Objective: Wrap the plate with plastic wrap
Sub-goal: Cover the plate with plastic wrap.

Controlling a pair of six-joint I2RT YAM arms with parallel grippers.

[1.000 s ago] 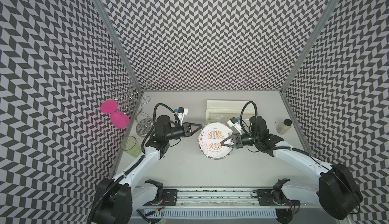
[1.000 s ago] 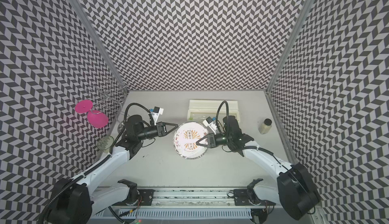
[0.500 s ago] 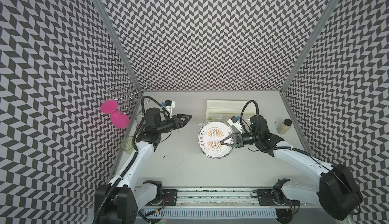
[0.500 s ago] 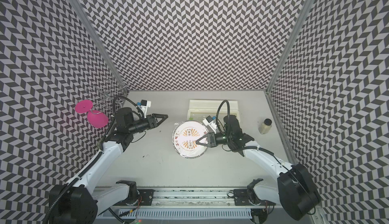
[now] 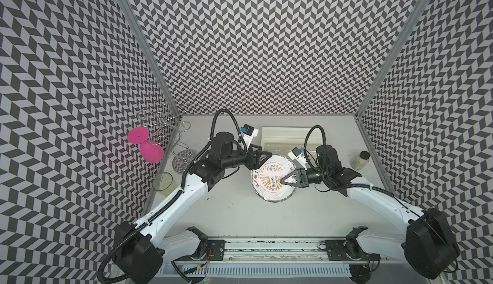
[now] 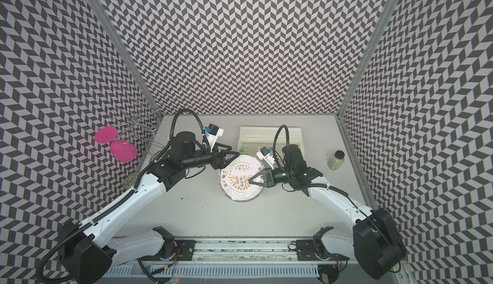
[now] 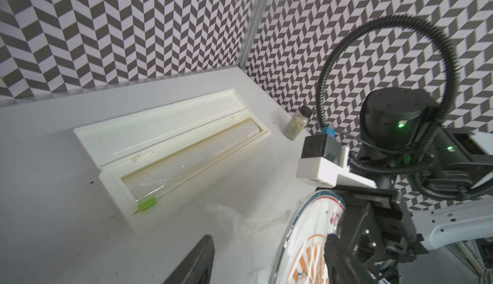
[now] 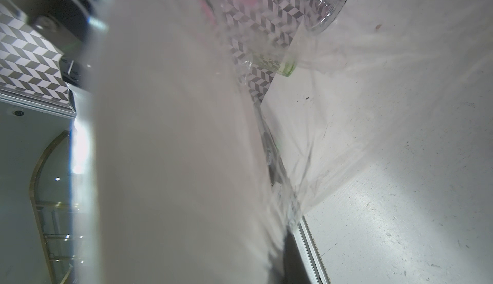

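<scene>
Plainly, the right hand (image 5: 280, 183) is closed over the middle of the plate (image 5: 262, 189). In its wrist view, crinkled plastic wrap (image 8: 333, 141) pulls taut toward its fingertips, so it is pinching the film. The plate is held up off the desk (image 5: 229, 210) by that hand. The left hand (image 5: 264, 158) stands open at the plate's rim, on the side away from the right hand. Loose film bunches on the desk between its fingers (image 7: 197, 258). Just beyond the left hand lies the open dispenser box (image 7: 165, 133), with the roll inside.
</scene>
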